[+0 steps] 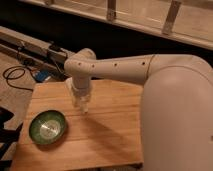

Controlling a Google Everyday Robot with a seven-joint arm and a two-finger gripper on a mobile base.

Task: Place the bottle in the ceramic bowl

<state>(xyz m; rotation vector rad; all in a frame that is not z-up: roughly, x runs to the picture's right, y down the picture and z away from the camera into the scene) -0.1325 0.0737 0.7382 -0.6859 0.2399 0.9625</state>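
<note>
Presumably light, stiff and slick, the bottle would want a mid-body hold; whether the gripper (82,105), over the counter (117,132) near the ceramic bowl (47,127), pinched it I could not tell.

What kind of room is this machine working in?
Probably a lab or test area: loose cables lying about, a metal rail behind. The gripper hangs over the wooden table, near the ceramic bowl.
</note>
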